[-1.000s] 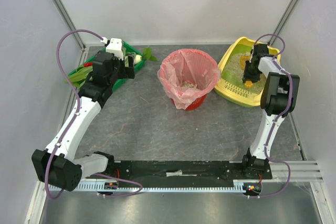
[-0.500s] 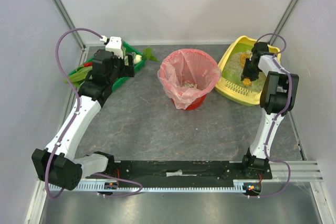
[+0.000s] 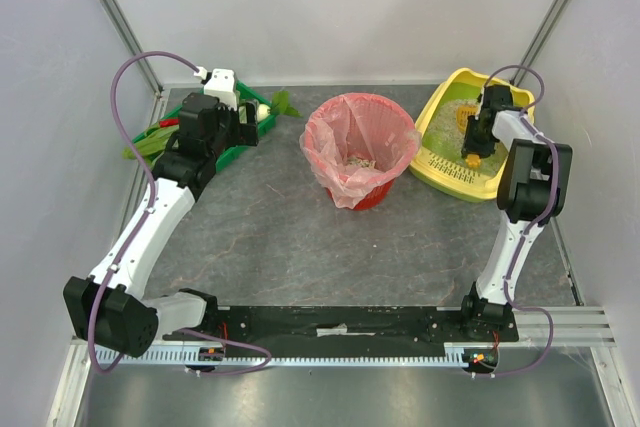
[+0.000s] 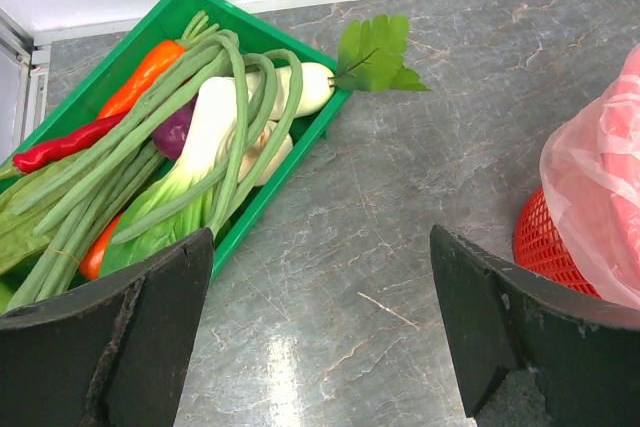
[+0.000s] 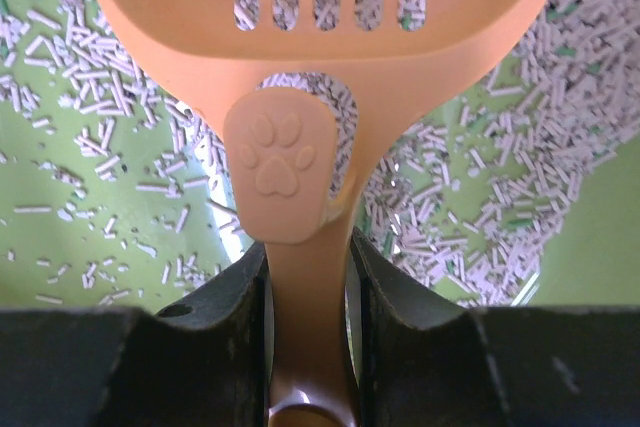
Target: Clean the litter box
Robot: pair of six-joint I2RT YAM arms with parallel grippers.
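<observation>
Top external view: the litter box (image 3: 447, 173) is seen at the far right of the table (image 3: 280, 237). Its long side is laid near to far, with the slotted end nearest. An orange scoop (image 5: 320, 67) is pinched tight by its handle in the right gripper (image 5: 305, 277), over the litter. The left gripper (image 4: 320, 327) is spread wide beside the green tray (image 4: 225, 9), and nothing is held.

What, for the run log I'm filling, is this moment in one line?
stage: scooping | right gripper: shut on scoop handle, scoop over litter in litter box | left gripper: open, empty, near green tray
</observation>
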